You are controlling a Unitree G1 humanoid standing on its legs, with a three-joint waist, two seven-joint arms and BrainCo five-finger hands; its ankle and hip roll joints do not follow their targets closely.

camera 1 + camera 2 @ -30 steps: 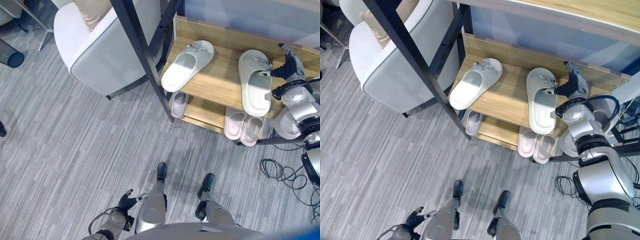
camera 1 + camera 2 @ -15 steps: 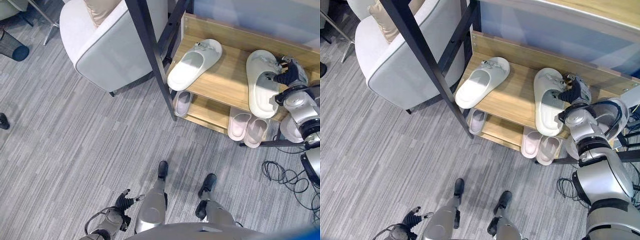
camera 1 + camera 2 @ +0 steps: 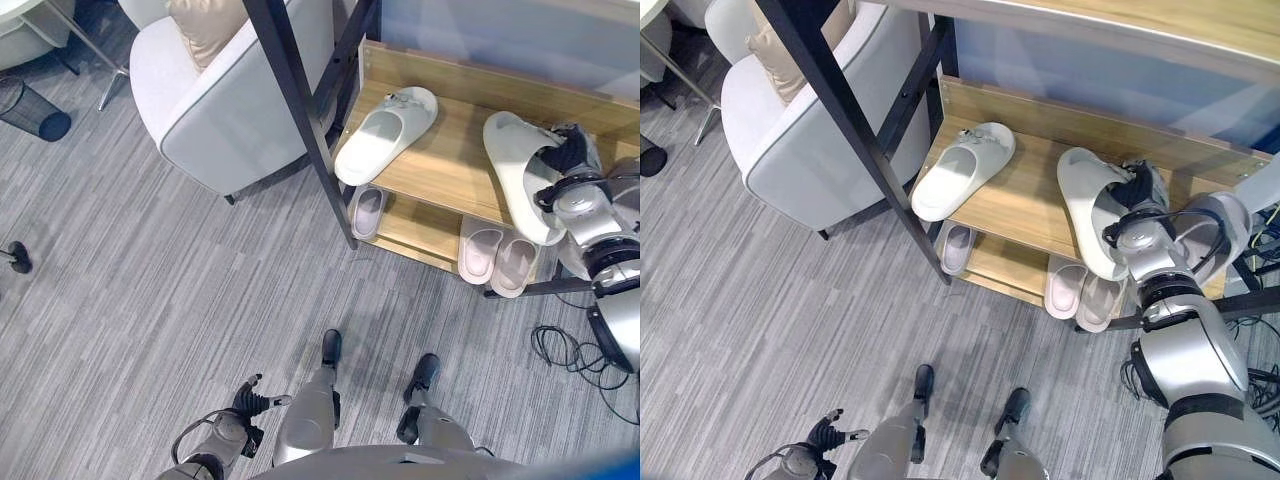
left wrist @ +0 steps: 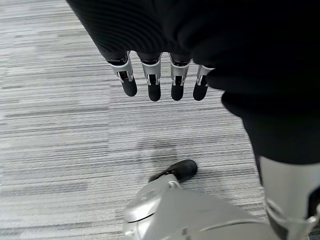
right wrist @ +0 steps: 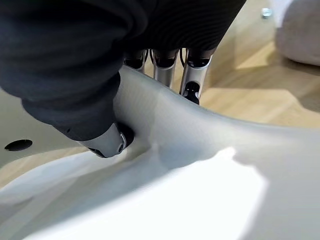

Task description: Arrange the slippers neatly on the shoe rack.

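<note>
Two white slippers lie on a middle wooden shelf of the shoe rack (image 3: 445, 165). The left slipper (image 3: 385, 133) rests at an angle with its toe toward the back. The right slipper (image 3: 520, 170) sits skewed near the shelf's right end. My right hand (image 3: 1140, 192) is shut on its side wall. In the right wrist view the thumb (image 5: 102, 140) presses inside the slipper (image 5: 200, 165) while the fingers curl behind its edge. My left hand (image 3: 252, 402) hangs low by my side, its fingers (image 4: 152, 80) straight over the carpet.
The lower shelf holds a small pale slipper (image 3: 366, 210) at the left and a pair (image 3: 497, 257) at the right. A black slanted frame post (image 3: 300, 110) crosses in front of the rack. A white armchair (image 3: 220, 100) stands to the left, a black bin (image 3: 35, 110) farther left.
My right hand has moved from the slipper's toe end onto its side and closed on it. The right slipper now lies skewed, its heel swung right. The camera has shifted a little.
</note>
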